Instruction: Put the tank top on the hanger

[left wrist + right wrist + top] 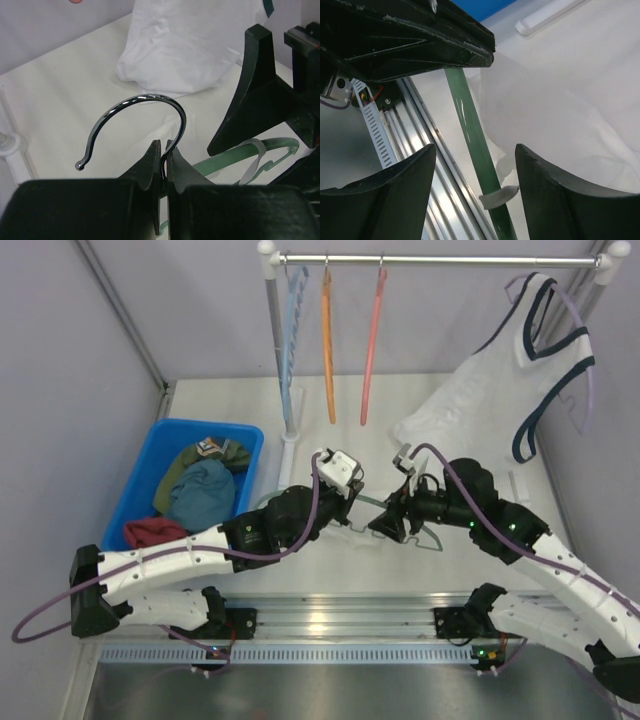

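The sage-green hanger (425, 537) is held up over the table's middle front. My left gripper (352, 502) is shut on its metal hook (150, 100), pinched at the stem between the jaws (163, 145). My right gripper (385, 525) is open, its jaws (475, 147) astride the hanger's green arm (470, 125) without touching it. The plain white tank top (450, 415) hangs from the green hanger. One thin white strap (500, 195) wraps round the green arm, with the fabric (570, 100) spreading to its right.
A blue bin (160, 470) of clothes stands at the left. The rack rail (440, 258) carries a pale blue, an orange (327, 340) and a salmon hanger (372, 340). A navy-trimmed white top (545, 340) hangs on a lavender hanger at right. The rack post (280, 350) stands behind my left gripper.
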Controlling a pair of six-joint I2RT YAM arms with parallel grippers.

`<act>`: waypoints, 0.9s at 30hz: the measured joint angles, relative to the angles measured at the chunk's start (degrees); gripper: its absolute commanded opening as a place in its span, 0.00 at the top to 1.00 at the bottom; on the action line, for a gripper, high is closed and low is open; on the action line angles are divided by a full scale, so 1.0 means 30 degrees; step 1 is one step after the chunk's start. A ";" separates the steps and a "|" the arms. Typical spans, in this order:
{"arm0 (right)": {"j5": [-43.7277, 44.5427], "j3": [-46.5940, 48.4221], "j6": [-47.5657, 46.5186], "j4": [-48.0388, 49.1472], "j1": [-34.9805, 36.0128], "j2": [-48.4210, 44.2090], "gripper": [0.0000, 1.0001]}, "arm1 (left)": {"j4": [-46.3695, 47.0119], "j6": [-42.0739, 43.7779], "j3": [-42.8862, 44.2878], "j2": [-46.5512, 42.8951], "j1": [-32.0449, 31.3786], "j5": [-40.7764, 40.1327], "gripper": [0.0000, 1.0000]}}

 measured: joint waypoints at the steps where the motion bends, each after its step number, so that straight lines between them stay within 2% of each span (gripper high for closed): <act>1: 0.0437 0.0000 -0.0044 -0.0007 0.0503 0.0204 0.42 | -0.0007 -0.0007 0.0000 0.0000 0.0000 0.0066 1.00; 6: 0.1902 -0.0007 -0.0211 0.0000 0.1545 0.0481 0.53 | -0.0044 -0.0007 0.0000 -0.0007 0.0000 0.0189 1.00; 9: 0.2514 -0.0007 -0.0219 0.0058 0.1566 0.0197 0.67 | -0.0102 -0.0007 0.0000 -0.0007 0.0000 0.0226 1.00; 10: 0.2659 -0.0015 -0.0219 0.0073 0.1566 0.0117 0.76 | -0.0109 -0.0007 0.0000 0.0000 0.0000 0.0255 1.00; 14: 0.2229 -0.0146 -0.0284 0.0226 0.1909 -0.0007 0.90 | -0.0204 0.0051 0.0007 0.0007 0.0073 0.0262 1.00; 15: 0.2062 -0.0168 -0.0277 0.0262 0.2018 -0.0007 0.89 | -0.0262 0.0036 0.0007 0.0036 0.0080 0.0262 1.00; 19: 0.2186 -0.0627 -0.0160 0.0685 0.2047 -0.0131 0.68 | -0.0495 0.0058 0.0044 0.0102 0.0073 0.0291 1.00; 21: 0.2579 -0.0874 -0.0117 0.0780 0.2018 -0.0146 0.64 | -0.0561 0.0000 0.0095 0.0131 0.0036 0.0335 1.00; 24: 0.2885 -0.1151 -0.0022 0.0816 0.2025 -0.0168 0.65 | -0.0627 0.0000 0.0189 0.0138 0.0000 0.0342 1.00; 25: 0.2958 -0.1188 0.0007 0.0823 0.2025 -0.0168 0.73 | -0.0627 -0.0007 0.0226 0.0138 0.0000 0.0335 1.00; 27: 0.2885 -0.1253 0.0000 0.0874 0.2025 -0.0197 0.81 | -0.0699 0.0022 0.0372 0.0138 0.0000 0.0335 1.00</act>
